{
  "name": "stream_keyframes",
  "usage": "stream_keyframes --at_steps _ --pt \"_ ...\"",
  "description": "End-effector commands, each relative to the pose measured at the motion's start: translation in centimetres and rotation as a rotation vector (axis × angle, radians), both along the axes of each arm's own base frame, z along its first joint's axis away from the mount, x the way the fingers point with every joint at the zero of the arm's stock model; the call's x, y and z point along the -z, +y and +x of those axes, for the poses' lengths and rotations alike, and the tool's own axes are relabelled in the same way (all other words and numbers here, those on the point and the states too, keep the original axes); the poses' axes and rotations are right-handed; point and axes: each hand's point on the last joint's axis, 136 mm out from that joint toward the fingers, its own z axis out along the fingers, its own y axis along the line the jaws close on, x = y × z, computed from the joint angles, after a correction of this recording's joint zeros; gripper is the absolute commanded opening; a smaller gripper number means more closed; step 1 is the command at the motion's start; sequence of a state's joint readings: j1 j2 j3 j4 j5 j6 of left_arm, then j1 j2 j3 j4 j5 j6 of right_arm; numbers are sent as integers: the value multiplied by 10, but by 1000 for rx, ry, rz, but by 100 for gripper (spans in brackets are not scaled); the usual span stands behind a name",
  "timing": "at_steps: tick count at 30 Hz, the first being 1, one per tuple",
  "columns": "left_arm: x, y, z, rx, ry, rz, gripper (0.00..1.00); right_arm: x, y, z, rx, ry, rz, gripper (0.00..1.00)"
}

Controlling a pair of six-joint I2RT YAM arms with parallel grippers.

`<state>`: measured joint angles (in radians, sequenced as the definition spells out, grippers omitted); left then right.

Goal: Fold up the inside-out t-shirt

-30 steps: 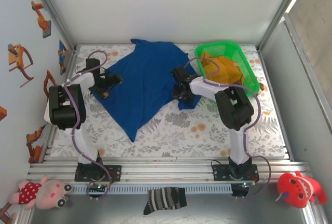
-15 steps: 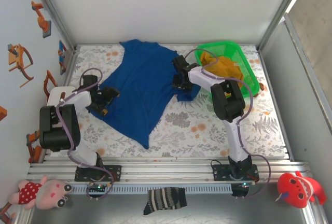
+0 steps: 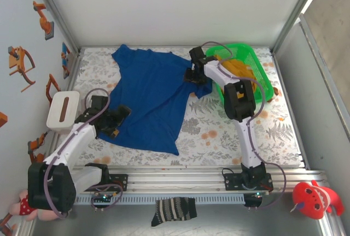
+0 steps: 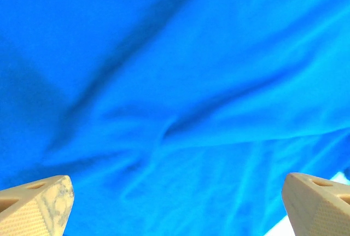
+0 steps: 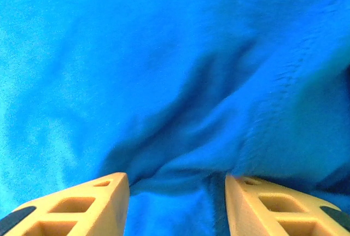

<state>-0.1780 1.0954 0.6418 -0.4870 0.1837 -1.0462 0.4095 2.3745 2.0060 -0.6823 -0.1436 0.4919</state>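
The inside-out t-shirt (image 3: 150, 96) has been pulled out flatter over the last second. The right gripper (image 5: 176, 180) is part open over a bunched fold, with nothing between its jaws. The left gripper (image 4: 175, 192) stands wide open with cloth just ahead, so spreading appears nearly done.

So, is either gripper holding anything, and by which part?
Right gripper is part open and empty over the blue t-shirt's edge beside the green basket; left gripper open, empty.
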Motion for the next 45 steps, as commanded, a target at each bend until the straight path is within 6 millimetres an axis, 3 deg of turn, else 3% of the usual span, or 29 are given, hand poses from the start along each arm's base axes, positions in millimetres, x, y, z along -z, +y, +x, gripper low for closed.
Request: stream_keyframes --at_steps 1,4,8,15,21,26,31,40,45 --pt "-38 2 27 51 -99 67 97 -80 17 -10 -85 -135 121 49" --pt "-55 -3 65 136 -141 123 97 -101 21 -33 -87 -157 167 49" --pt "-59 -13 126 240 -163 153 97 -99 37 -69 -105 -144 188 49" --pt "-44 -46 229 373 -178 79 97 -59 81 -141 -147 -76 169 46" --pt "-15 -64 275 392 -188 42 97 -18 112 -187 -172 -5 153 44" --pt "20 -61 282 342 -130 28 97 18 107 -204 -135 61 126 43" --pt "44 -41 276 252 -80 9 97 41 89 -209 -117 110 56 43" --pt "73 13 248 120 1 -16 97 63 25 -209 -45 207 -74 43" --pt "74 34 233 76 13 -12 97 64 -15 -201 0 220 -159 42"
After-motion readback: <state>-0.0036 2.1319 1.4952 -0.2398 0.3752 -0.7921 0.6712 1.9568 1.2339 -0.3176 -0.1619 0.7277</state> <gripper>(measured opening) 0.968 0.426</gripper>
